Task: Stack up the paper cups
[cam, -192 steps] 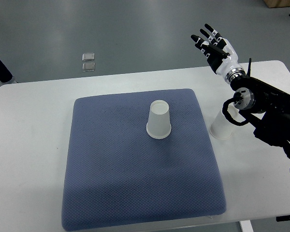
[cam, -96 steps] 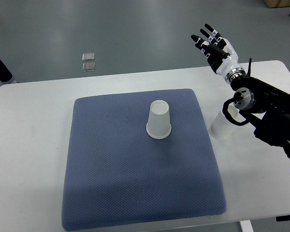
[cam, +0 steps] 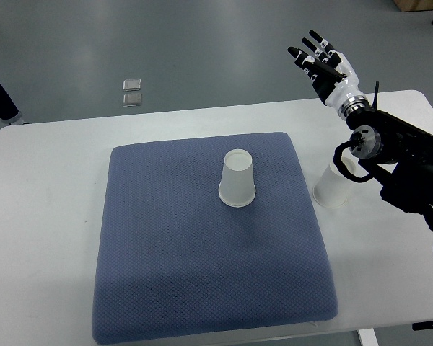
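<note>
Second paper cup (cam: 333, 189) partly behind the right arm (cam: 400, 160); arm cut off at right edge.

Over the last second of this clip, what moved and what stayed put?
The right robot hand, fingers spread and holding nothing, shifted slightly up and to the right in the picture, and its forearm moved with it. It took hold of nothing. The upside-down paper cup on the blue mat and the second paper cup on the white table beside the mat did not move.

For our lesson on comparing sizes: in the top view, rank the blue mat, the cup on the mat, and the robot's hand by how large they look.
1. Blue mat, by far.
2. Right hand.
3. Cup on the mat.
</note>
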Controlling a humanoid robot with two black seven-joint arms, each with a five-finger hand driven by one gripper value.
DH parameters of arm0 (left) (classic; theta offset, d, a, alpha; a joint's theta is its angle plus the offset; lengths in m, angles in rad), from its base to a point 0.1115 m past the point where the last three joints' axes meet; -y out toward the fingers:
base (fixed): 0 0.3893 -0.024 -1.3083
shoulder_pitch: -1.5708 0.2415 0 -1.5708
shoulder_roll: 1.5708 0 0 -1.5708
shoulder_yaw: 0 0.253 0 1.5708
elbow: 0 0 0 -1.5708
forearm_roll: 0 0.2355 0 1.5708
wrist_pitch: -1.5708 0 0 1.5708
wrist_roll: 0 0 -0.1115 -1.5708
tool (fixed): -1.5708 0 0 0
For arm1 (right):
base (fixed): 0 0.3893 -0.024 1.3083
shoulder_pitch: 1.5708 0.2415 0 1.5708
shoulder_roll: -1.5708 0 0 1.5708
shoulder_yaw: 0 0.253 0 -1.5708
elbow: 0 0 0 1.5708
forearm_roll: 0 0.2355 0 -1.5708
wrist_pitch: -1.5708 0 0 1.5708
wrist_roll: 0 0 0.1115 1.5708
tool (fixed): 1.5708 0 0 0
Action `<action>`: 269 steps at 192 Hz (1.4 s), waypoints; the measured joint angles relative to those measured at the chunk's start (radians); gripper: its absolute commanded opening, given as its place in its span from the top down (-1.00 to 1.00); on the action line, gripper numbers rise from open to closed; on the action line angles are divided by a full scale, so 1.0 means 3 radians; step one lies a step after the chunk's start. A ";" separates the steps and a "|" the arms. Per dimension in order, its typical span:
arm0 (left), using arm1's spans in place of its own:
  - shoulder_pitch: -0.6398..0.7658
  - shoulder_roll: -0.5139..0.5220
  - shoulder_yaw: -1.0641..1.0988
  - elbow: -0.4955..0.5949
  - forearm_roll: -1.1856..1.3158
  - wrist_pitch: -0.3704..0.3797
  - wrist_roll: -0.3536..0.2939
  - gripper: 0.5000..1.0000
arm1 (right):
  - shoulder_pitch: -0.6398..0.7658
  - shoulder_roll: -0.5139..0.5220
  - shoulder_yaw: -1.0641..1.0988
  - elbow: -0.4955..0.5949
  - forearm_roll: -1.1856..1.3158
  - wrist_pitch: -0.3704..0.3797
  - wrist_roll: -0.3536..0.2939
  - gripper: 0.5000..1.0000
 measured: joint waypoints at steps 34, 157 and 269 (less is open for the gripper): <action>0.0000 0.0000 0.0000 0.0000 -0.0001 0.0000 0.0000 -1.00 | 0.0073 -0.0035 -0.0006 0.0019 -0.0001 -0.0006 -0.0006 -0.65; 0.0000 0.0000 0.0000 0.0000 -0.0001 0.0000 0.0000 -1.00 | 0.0481 -0.0980 -0.0537 0.0304 -0.1057 0.0344 -0.0159 -0.65; 0.0000 0.0000 0.0000 0.0000 -0.0001 0.0000 0.0000 -1.00 | 0.0626 -0.2453 -0.0888 0.1740 -0.3782 0.1661 -0.0139 -0.64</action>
